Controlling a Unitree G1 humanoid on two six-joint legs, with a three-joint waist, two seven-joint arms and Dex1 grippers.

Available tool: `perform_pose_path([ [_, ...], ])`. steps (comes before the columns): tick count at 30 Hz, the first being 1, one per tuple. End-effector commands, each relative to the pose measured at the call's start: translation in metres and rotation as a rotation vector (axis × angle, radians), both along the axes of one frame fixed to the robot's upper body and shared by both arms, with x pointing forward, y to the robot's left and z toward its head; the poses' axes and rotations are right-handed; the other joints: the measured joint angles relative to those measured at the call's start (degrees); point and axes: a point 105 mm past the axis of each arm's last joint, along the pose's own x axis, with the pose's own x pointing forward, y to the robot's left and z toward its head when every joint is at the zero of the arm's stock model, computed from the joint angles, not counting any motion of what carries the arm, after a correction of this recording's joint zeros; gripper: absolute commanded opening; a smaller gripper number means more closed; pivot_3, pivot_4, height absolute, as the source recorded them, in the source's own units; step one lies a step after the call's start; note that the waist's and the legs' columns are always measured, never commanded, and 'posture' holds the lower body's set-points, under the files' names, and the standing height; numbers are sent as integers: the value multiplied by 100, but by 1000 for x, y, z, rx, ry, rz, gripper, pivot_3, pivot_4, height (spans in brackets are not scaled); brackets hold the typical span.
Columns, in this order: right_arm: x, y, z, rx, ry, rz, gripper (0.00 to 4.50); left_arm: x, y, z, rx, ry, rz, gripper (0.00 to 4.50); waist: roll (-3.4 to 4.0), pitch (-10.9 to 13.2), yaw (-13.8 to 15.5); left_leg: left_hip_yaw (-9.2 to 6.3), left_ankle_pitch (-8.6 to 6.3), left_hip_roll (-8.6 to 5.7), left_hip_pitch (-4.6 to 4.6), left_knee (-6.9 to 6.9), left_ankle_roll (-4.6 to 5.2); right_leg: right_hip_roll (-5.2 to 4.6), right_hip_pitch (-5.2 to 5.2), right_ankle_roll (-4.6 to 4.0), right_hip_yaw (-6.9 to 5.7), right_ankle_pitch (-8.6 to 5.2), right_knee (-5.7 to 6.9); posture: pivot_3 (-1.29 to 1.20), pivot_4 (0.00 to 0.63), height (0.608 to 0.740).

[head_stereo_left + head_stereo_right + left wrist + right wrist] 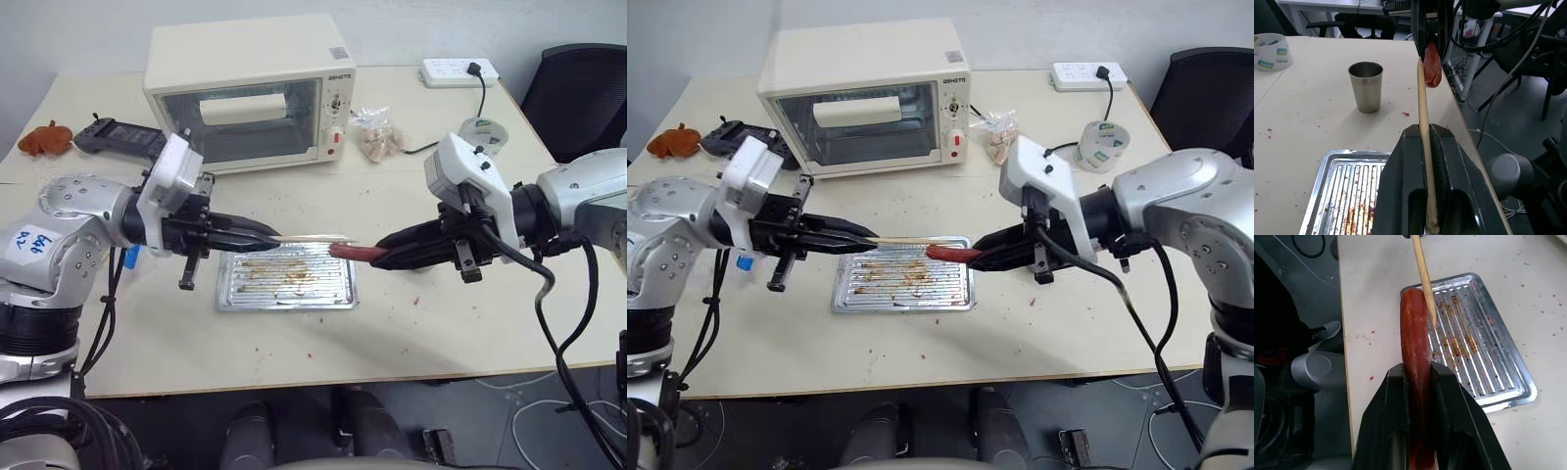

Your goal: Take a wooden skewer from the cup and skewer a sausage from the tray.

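Note:
My left gripper (272, 237) is shut on the wooden skewer (313, 237), which runs level to the right above the tray (227, 294). Facing it, my right gripper (384, 250) is shut on the reddish-brown sausage (351, 252), whose free end points left at the skewer. In the right wrist view the skewer (1422, 271) has its tip lying against the side of the sausage (1414, 333) near its far end; I cannot tell whether it has gone in. The grey metal cup (1366, 85) stands upright on the table to the right of the tray (1337, 181).
A cream toaster oven (245, 93) stands at the back of the table. Near it lie a small plastic bag (377, 137), a white tape roll (482, 132), a power strip (458, 71) and a black controller (118, 135). A dark chair (578, 88) stands at the back right.

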Motion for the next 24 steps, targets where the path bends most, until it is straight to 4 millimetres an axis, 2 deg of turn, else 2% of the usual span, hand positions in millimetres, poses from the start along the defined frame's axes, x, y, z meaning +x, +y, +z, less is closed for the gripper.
perform_pose_path([
  [1,-1,-4,8,4,-45,-7,345,-1,4,7,16,-48,0,0,0,0,1,0,0,0,0,0,0,0,0,0,0,0,0,0,150,740],
  [9,-1,-17,14,3,-49,-55,345,2,20,7,45,-48,55,0,0,0,1,0,-2,0,0,3,3,0,0,0,-1,0,0,0,150,740],
  [24,1,-14,8,12,-39,-53,345,-2,11,10,35,-60,16,0,0,0,1,0,-3,0,-1,4,5,0,0,0,0,0,0,0,150,740],
])
